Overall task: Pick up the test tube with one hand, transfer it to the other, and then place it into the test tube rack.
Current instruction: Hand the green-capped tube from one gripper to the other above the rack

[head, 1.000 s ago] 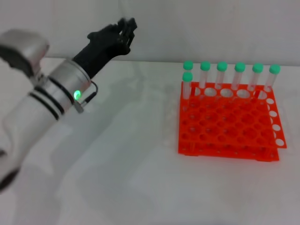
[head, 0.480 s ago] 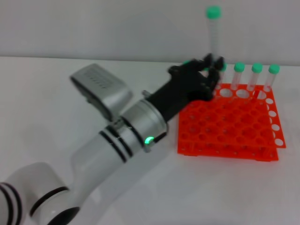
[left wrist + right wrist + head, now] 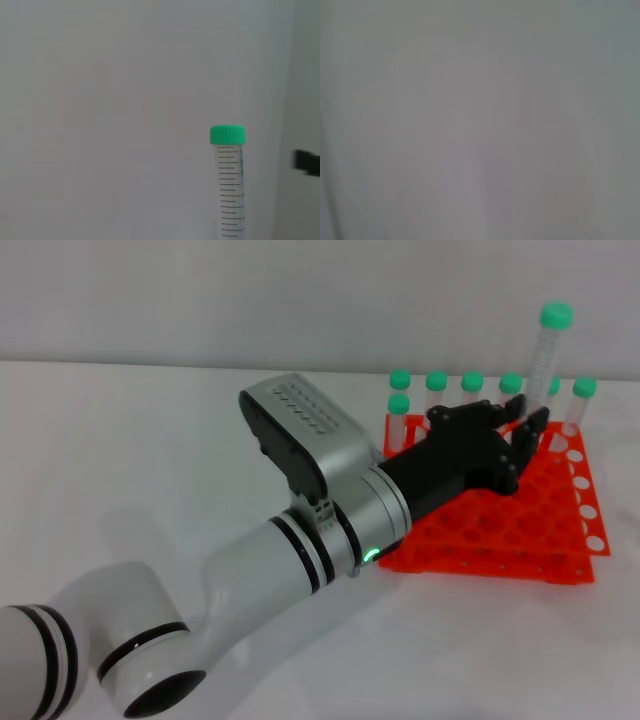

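Note:
My left gripper (image 3: 524, 430), a black multi-fingered hand on a white-silver arm, reaches across the table and is shut on the test tube (image 3: 545, 355). The tube stands upright, its green cap well above the fingers, over the back right part of the orange-red test tube rack (image 3: 490, 530). Whether the tube's tip is inside a hole is hidden by the fingers. In the left wrist view the test tube (image 3: 230, 195) shows its cap and graduation marks against a plain wall. My right gripper's fingertip shows at the right edge of that view.
Several other green-capped tubes (image 3: 436, 390) stand in the rack's back row, close beside the hand. The rack sits on a white table (image 3: 150, 440), with a pale wall behind. The left arm's elbow housing (image 3: 300, 435) lies left of the rack.
The left hand has carried the tube rightward and lower, from above the rack's back middle to its back right part. The arm has stretched farther across the table.

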